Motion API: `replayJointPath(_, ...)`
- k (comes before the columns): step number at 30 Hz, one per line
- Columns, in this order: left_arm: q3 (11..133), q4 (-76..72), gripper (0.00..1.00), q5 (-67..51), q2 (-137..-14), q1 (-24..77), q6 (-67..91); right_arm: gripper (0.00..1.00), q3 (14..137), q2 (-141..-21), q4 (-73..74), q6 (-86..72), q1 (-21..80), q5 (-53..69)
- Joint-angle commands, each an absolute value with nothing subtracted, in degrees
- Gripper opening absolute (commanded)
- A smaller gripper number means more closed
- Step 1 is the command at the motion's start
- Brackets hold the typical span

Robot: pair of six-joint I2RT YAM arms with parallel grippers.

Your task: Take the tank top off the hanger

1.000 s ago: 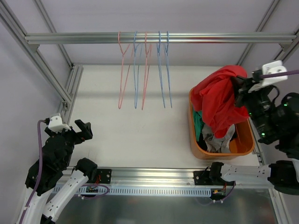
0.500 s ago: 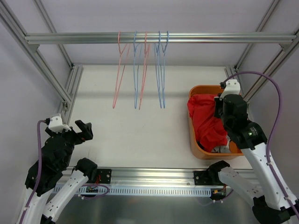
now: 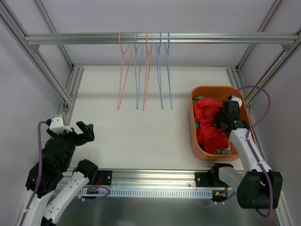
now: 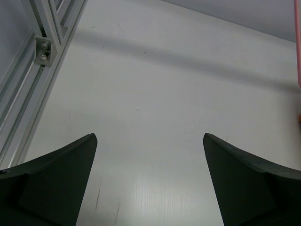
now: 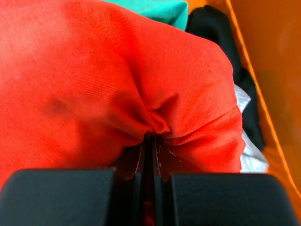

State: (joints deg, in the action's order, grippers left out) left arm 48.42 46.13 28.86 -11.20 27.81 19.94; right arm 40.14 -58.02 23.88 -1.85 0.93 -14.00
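Observation:
The red tank top (image 3: 207,123) lies bunched in the orange bin (image 3: 193,139) at the right. It fills the right wrist view (image 5: 94,70). My right gripper (image 3: 220,121) is low in the bin and shut on a fold of the red tank top (image 5: 153,136). Several bare pink and blue hangers (image 3: 143,70) hang from the rail (image 3: 70,38) at the back; none carries cloth. My left gripper (image 3: 84,132) is open and empty above the bare table at the near left; its fingers (image 4: 56,179) stand wide apart.
The bin also holds teal (image 5: 160,10), black (image 5: 221,33) and grey-white (image 5: 251,155) clothes. Aluminium frame posts (image 3: 56,80) run along the left and right sides of the white table (image 3: 141,132).
My right arm has come down from high above the bin, carrying the red tank top into the bin. The hangers swing slightly. The left arm has not moved.

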Motion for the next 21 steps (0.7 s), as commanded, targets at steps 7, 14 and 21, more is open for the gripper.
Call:
replayJointPath(7, 48.08, 44.21, 0.99, 28.12, -10.37, 28.30, 18.63, 0.03, 36.21, -60.39, 20.12, -6.24, 0.70, -13.18)
replayJointPath(14, 49.04, 44.21, 0.99, 31.38, -17.30, 27.86, 20.48, 0.63, 43.76, -53.09, 25.56, -3.88, 0.62, -12.92)
replayJointPath(21, 50.18, 44.12, 0.99, 25.05, -27.41, 14.42, 20.39, 0.99, 54.22, -47.65, 35.05, 2.62, 0.70, -11.52)
